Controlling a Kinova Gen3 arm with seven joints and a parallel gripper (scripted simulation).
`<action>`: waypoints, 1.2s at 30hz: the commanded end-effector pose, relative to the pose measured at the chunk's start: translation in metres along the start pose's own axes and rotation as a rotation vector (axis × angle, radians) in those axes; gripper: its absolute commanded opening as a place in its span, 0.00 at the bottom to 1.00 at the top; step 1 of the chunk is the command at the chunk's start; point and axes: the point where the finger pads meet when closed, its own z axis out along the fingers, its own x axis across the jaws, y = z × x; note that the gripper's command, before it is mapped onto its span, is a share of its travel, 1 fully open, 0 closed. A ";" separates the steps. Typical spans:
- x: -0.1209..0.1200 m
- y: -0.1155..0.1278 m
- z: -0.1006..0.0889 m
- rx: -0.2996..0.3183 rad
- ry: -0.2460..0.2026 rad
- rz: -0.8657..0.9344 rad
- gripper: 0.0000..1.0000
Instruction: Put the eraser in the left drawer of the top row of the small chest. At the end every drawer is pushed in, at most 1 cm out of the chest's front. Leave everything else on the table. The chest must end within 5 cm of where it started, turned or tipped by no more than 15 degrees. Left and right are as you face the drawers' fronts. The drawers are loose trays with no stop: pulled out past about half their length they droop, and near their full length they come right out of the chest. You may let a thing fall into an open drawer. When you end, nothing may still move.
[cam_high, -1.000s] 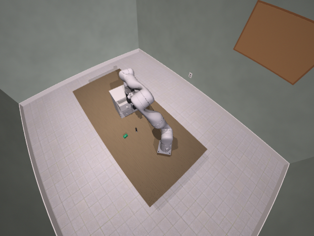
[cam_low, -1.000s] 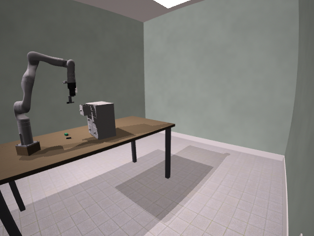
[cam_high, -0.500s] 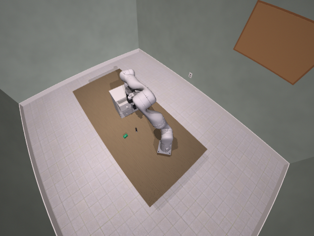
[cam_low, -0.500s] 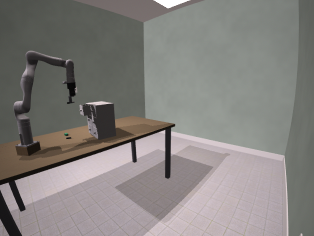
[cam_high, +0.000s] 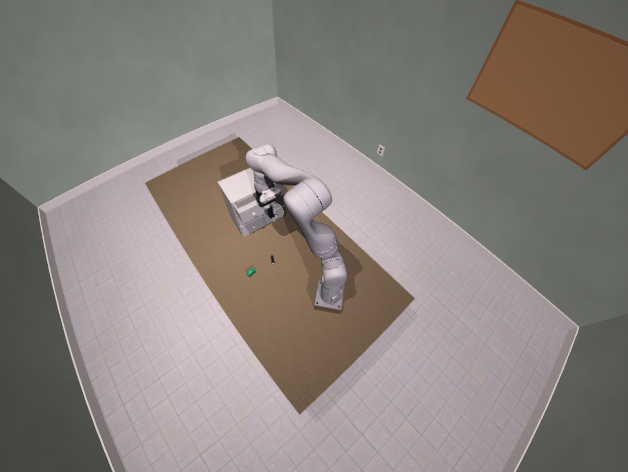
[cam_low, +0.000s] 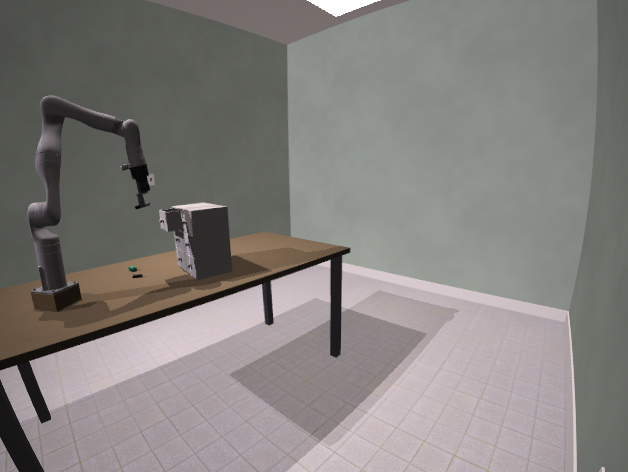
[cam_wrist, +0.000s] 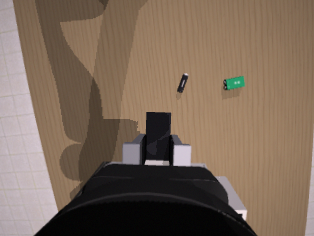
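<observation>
The small white chest (cam_low: 203, 241) stands on the brown table, and it also shows in the overhead view (cam_high: 241, 203). One drawer of its top row (cam_low: 170, 219) stands pulled out toward the arm. My gripper (cam_low: 141, 203) hangs in the air a little above that open drawer and short of its front, not touching it. It is shut on a black rectangular block, the eraser (cam_wrist: 158, 134), which sticks out beyond the fingertips in the wrist view. The other drawers look pushed in.
A small green object (cam_wrist: 234, 83) and a thin black stick-like object (cam_wrist: 184, 82) lie on the table between the chest and the arm's base (cam_low: 54, 295); they also show in the overhead view (cam_high: 250, 272) (cam_high: 272, 259). The table's long edge is near the chest.
</observation>
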 end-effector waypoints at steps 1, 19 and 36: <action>0.011 -0.004 -0.005 -0.027 0.021 -0.020 0.45; 0.010 -0.007 -0.002 -0.246 0.023 -0.017 0.45; 0.010 -0.008 -0.002 -0.486 0.026 -0.012 0.45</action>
